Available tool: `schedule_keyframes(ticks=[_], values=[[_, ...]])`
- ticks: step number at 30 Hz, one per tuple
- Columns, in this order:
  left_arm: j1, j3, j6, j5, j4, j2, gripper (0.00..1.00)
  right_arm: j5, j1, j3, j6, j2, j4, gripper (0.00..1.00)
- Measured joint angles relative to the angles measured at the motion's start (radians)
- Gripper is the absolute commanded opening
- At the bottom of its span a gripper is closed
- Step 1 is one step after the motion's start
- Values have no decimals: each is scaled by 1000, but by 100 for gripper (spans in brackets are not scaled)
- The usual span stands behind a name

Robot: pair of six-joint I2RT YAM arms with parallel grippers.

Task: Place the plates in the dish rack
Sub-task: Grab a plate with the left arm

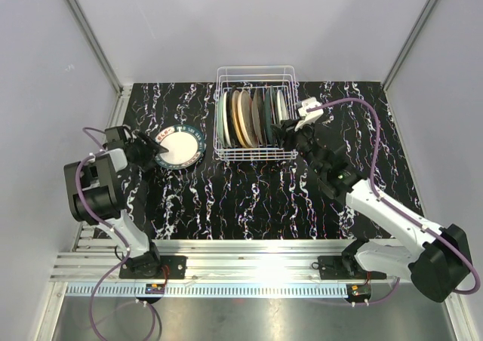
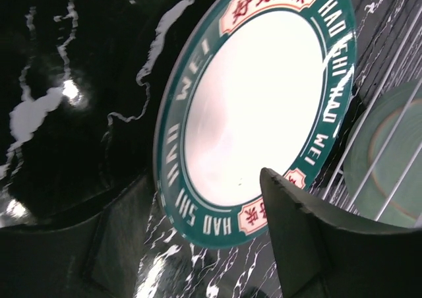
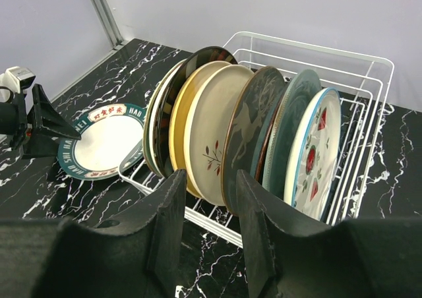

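A white plate with a green lettered rim point(image 1: 181, 147) lies flat on the black table left of the dish rack point(image 1: 255, 73). It also shows in the left wrist view point(image 2: 257, 100) and the right wrist view point(image 3: 105, 146). My left gripper point(image 1: 160, 151) is open at the plate's left edge, its jaws point(image 2: 211, 245) either side of the near rim, not closed on it. The white wire rack point(image 3: 369, 67) holds several plates standing on edge point(image 3: 217, 133). My right gripper point(image 1: 287, 135) is open and empty point(image 3: 210, 192), just off the rack's front right corner.
Rack wires point(image 2: 389, 100) and a pale green plate point(image 2: 389, 159) behind them stand just beyond the flat plate. Grey walls enclose the table on three sides. A metal rail point(image 1: 249, 250) runs along the near edge.
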Motion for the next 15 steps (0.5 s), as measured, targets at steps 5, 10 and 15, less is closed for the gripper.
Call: schedule_keyframes(ticks=[5, 10, 15], values=[[-30, -7, -35, -48, 23, 13, 40, 15, 0, -5, -5, -8, 6, 43], [-31, -33, -71, -76, 39, 13, 22, 15, 0, -7, -6, -13, 7, 42], [-33, -35, -83, -108, 16, -5, 5, 13, 0, -11, -11, -22, 6, 42]])
